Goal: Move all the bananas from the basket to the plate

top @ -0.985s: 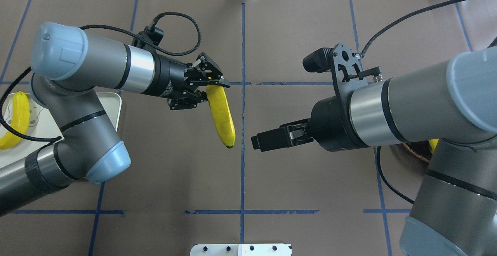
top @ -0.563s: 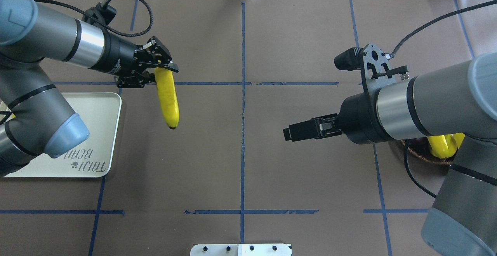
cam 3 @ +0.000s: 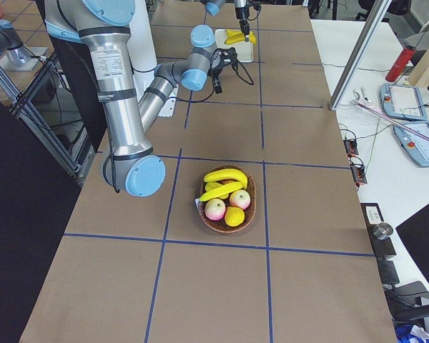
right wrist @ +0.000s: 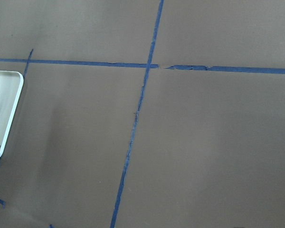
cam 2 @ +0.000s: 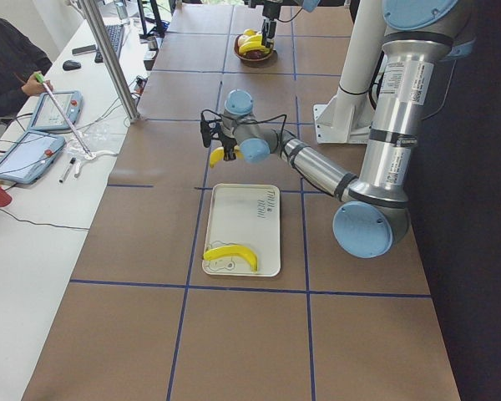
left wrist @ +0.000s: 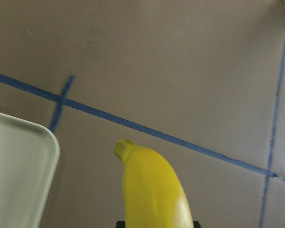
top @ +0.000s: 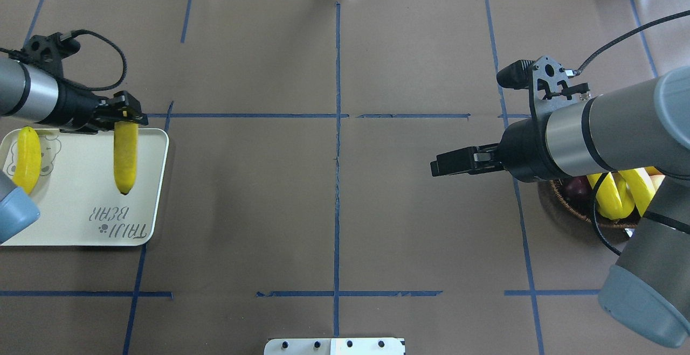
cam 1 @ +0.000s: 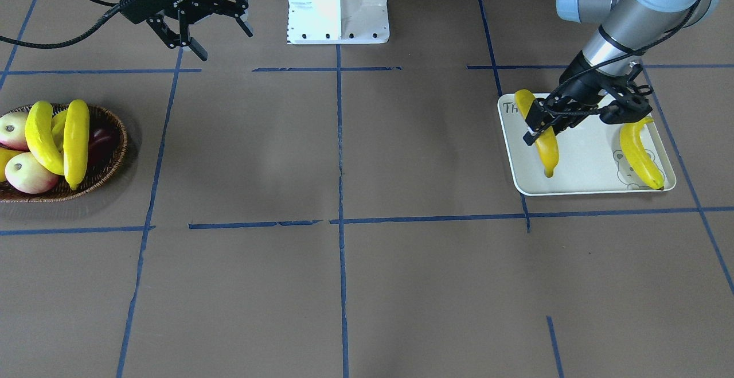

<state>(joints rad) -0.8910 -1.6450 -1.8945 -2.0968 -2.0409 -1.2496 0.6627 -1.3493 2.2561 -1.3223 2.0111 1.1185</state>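
Pinching one banana (top: 125, 155), left claw (top: 127, 118)

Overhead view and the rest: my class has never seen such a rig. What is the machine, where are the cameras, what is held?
Two robot arms work at a table. Cameras: one above behind the robot, one facing it, one at each table end, one on each wrist. The left arm has its jaws shut on a banana over the plate, where another banana lies. The right arm has open, empty jaws. Two bananas lie in the basket beside other fruit.
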